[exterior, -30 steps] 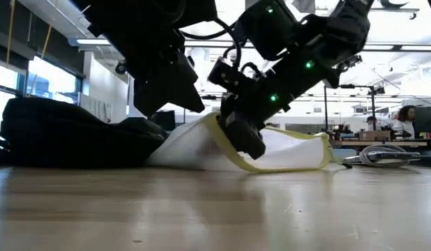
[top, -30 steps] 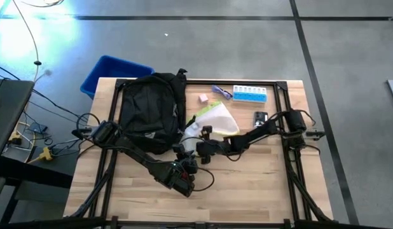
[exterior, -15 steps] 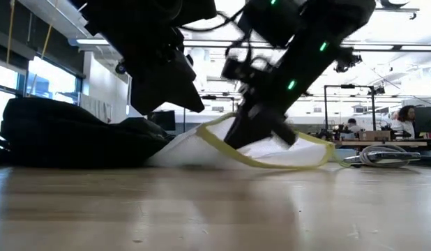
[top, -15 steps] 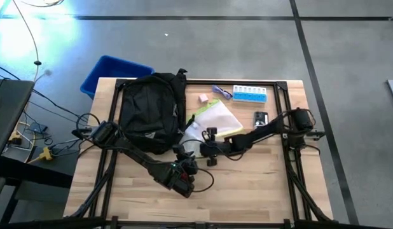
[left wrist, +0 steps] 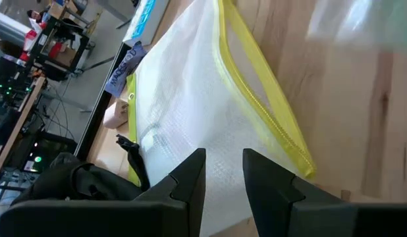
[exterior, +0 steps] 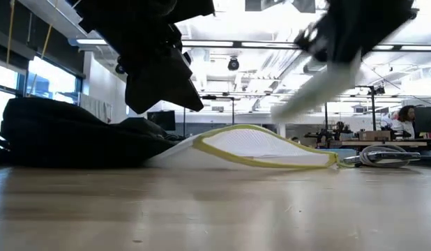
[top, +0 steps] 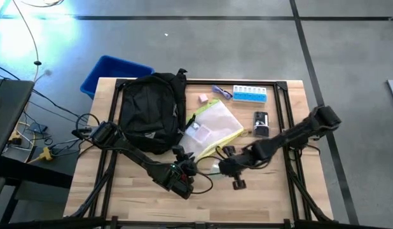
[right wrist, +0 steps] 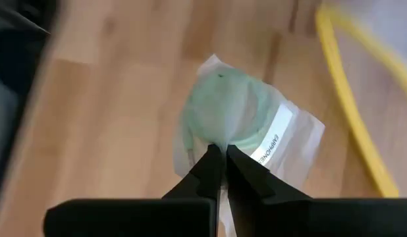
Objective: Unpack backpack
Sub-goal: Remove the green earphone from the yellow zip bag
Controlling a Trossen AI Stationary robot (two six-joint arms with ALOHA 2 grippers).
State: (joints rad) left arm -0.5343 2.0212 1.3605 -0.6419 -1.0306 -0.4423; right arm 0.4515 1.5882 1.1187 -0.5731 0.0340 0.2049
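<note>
The black backpack (top: 149,111) lies on the table's far left part, its mouth facing the clear pouch with the yellow edge (top: 212,124). The pouch lies beside it (exterior: 257,148), its mouth bulging open. My left gripper (left wrist: 223,174) hangs open just above the pouch's near corner, next to the backpack. My right gripper (right wrist: 224,158) is shut on a small clear packet (right wrist: 243,122) with something pale green inside. It holds the packet in the air near the table's middle (top: 212,166), on the near side of the pouch. My right gripper pinches the packet's edge (right wrist: 220,139) between its two fingertips. The fingers slant down from the table's right side. The packet (exterior: 313,94) hangs below them, clear of the table and of the pouch.
A blue bin (top: 114,73) stands off the table's far left corner. Along the far edge lie a blue pill box (top: 249,94), a pink block (top: 203,98) and a small blue wrapper (top: 222,92). A black device (top: 260,119) lies right of the pouch. People sit in the room beyond (exterior: 407,115).
My right gripper has shut on the packet at the pouch's mouth, then risen and drawn back toward the table's near right, tipping more steeply downward. The packet has come out with it and is lifted clear. The pouch's raised upper layer has sunk a little but still bulges.
</note>
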